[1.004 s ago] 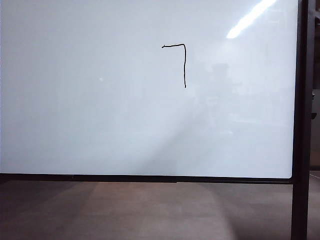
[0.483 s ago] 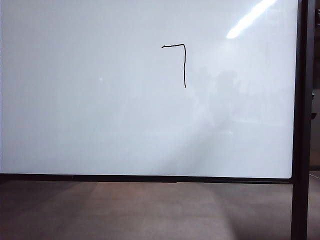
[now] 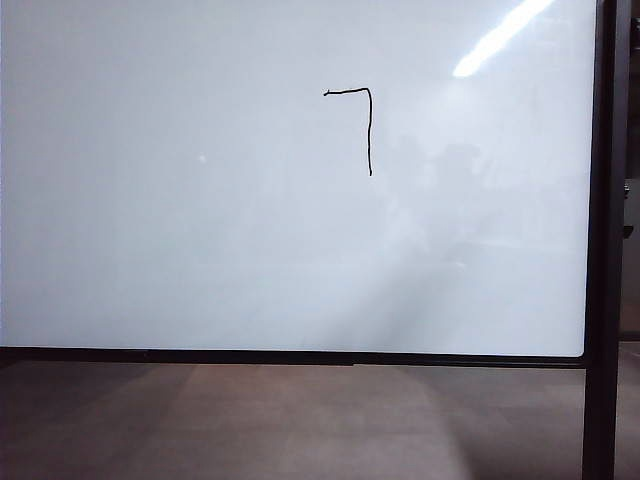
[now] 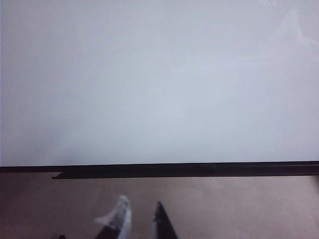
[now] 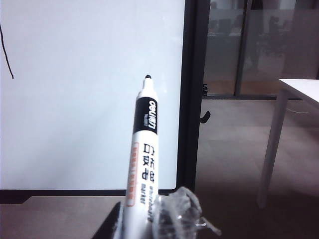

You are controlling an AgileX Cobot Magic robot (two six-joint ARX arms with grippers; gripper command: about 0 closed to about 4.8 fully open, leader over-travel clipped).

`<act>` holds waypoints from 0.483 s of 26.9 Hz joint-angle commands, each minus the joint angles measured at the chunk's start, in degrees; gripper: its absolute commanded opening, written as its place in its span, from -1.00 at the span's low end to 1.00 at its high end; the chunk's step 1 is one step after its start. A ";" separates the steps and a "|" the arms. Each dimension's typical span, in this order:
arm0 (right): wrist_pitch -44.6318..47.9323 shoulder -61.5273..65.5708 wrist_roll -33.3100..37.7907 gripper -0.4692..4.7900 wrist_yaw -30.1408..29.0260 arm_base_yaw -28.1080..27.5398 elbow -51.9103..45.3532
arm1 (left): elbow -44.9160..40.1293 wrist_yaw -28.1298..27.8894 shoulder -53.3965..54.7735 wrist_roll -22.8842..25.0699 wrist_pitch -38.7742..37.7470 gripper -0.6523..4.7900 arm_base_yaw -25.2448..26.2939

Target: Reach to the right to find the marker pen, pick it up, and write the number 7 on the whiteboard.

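While the right gripper (image 5: 149,219) clenched the marker pen (image 5: 143,154) by its lower barrel, the uncapped black tip stood clear of the whiteboard (image 5: 89,99), near its black post (image 5: 192,89). The left gripper (image 4: 140,219) hung with jaws apart, grasping nothing, before the board's bottom frame. Farther off, the number 7 (image 3: 362,120) sat on the whiteboard's upper middle.
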 commanded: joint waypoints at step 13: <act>-0.09 -0.04 0.22 -0.84 0.04 -0.15 -0.26 | 0.04 0.00 0.04 0.07 0.42 -0.52 0.00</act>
